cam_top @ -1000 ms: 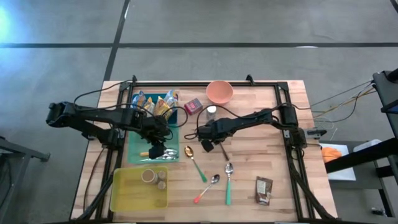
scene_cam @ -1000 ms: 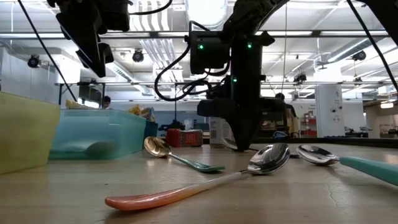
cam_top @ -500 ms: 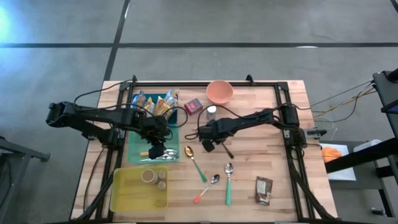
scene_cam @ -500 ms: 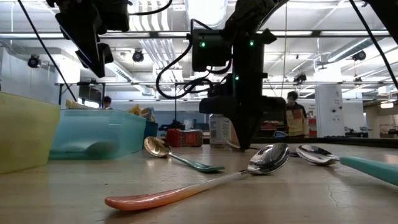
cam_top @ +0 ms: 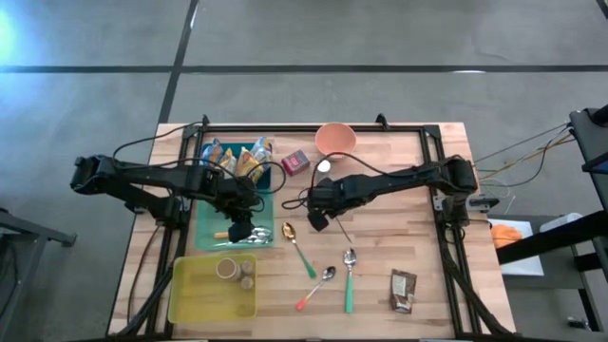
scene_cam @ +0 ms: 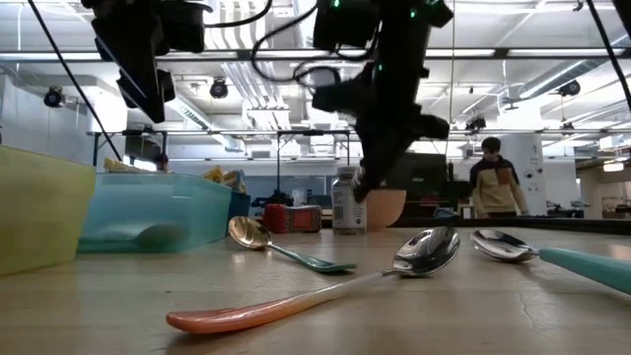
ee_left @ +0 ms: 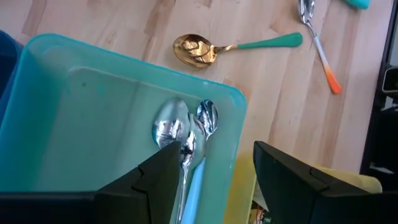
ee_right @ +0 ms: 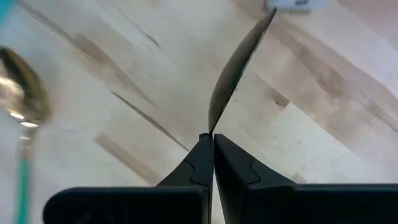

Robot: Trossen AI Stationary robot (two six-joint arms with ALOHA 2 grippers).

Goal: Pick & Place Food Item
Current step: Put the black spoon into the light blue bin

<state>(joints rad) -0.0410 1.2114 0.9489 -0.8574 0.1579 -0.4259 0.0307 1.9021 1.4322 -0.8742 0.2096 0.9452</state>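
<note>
- The right pincer [cam_top: 319, 220] sits near the middle of the high view, its fingers pressed together on the edge of a thin dark blade-like item [ee_right: 235, 70]. The item sticks out past the fingertips, raised off the wooden counter [cam_top: 399, 237].
- In the low view that pincer hangs at upper centre, clear of the counter, with the item's end down beside a small jar [scene_cam: 344, 204].
- The left pincer [cam_top: 239, 231] hovers left of centre in the high view over the teal tray [cam_top: 204, 226], its fingers apart and empty; three silver spoons [ee_left: 186, 127] lie in the tray beneath it.
- A gold spoon with a teal handle [cam_top: 295, 241] lies just right of the tray.
- A yellow bin [cam_top: 195, 296] sits at lower left, a pink bowl [cam_top: 334, 140] at upper centre.
- A brown snack packet [cam_top: 402, 290] lies at lower right.
</note>
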